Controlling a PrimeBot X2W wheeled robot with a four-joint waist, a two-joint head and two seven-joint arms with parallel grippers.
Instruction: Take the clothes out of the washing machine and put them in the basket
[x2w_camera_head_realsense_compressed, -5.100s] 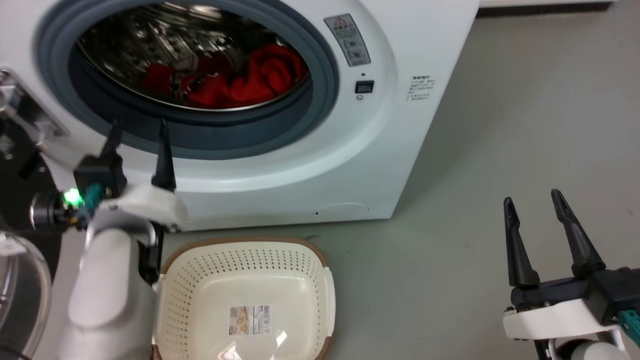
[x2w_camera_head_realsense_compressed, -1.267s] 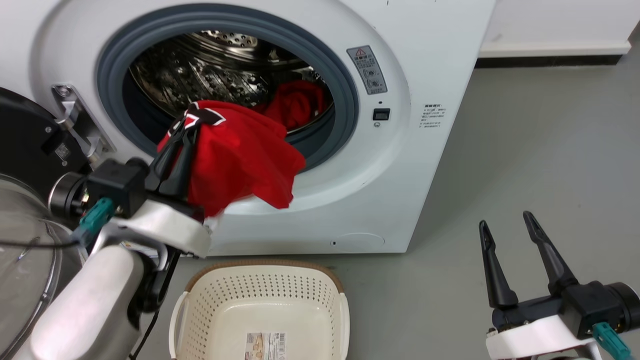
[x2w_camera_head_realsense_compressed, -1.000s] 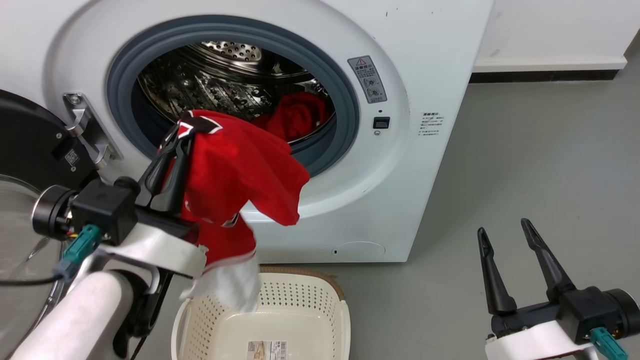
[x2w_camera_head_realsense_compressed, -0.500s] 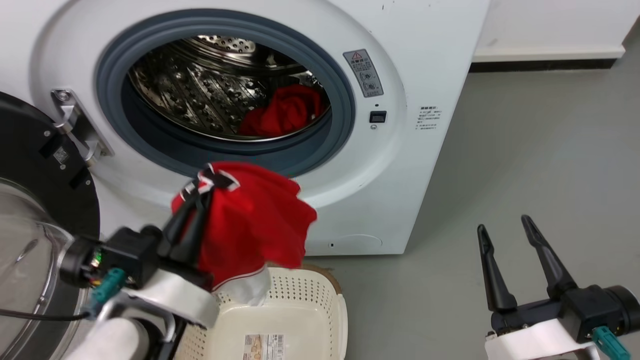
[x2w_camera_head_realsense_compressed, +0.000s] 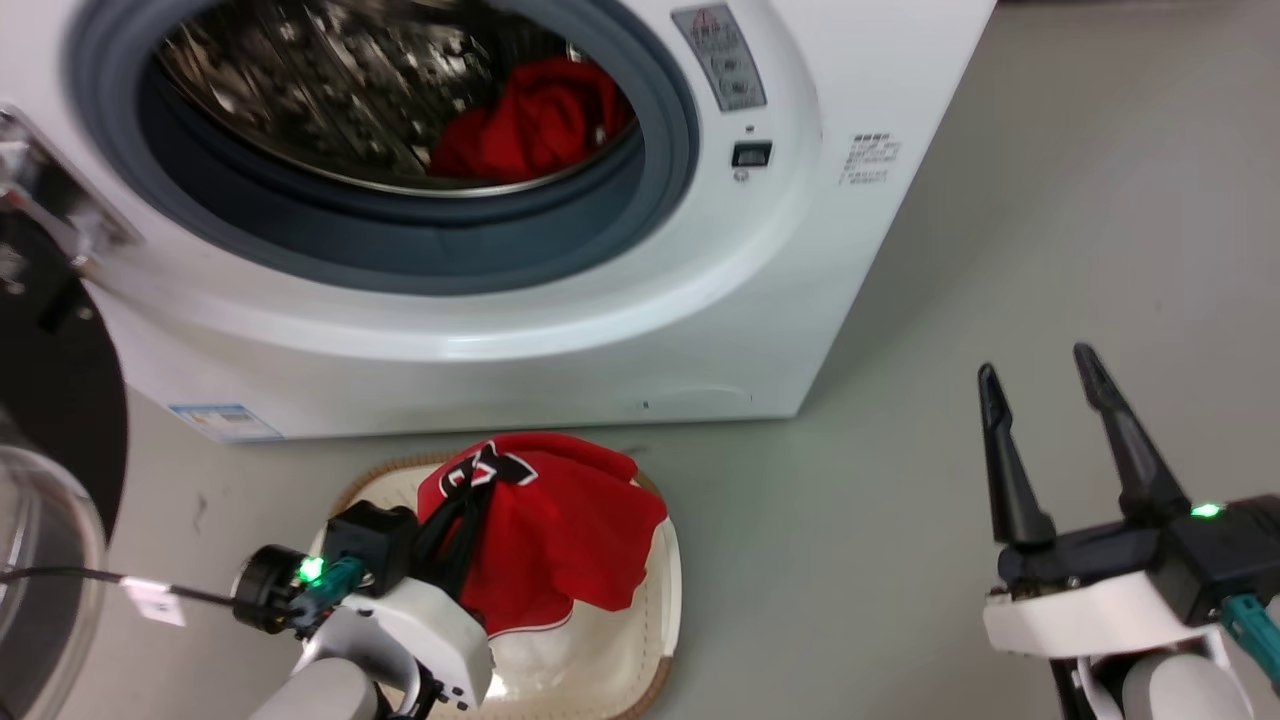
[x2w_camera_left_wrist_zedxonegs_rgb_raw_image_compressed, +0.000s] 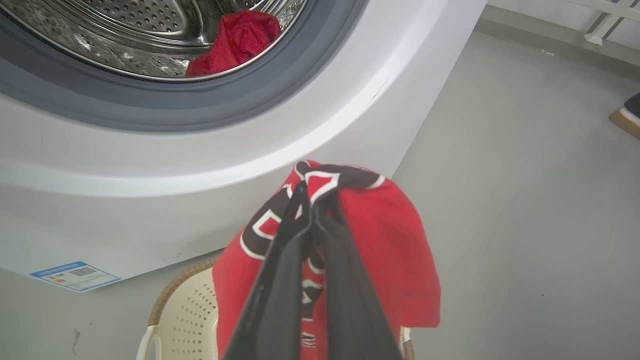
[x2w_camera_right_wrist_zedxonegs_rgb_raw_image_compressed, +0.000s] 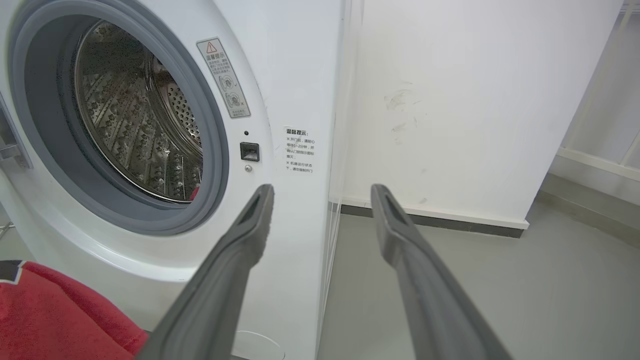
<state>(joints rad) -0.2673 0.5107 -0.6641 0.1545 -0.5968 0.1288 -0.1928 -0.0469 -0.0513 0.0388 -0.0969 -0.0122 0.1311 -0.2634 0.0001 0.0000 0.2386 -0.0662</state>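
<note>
Left gripper (x2w_camera_head_realsense_compressed: 478, 487), clamped on the jersey (x2w_camera_head_realsense_compressed: 575, 530), is still above the basket (x2w_camera_head_realsense_compressed: 668, 575); 0.5 s ago it held the jersey above the rim. Second garment (x2w_camera_head_realsense_compressed: 530, 120) lies in the washer (x2w_camera_head_realsense_compressed: 600, 330), beyond the fingertips. Right gripper (x2w_camera_head_realsense_compressed: 1035, 362) is spread, holding nothing. Jersey's print is folded and unreadable; the jersey covers most of the basket.

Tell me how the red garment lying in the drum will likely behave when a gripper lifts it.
Probably floppy: the red garment lies crumpled. Likely light: the similar jersey hangs in folds from the shut left gripper. It may drag on the grey seal.
</note>
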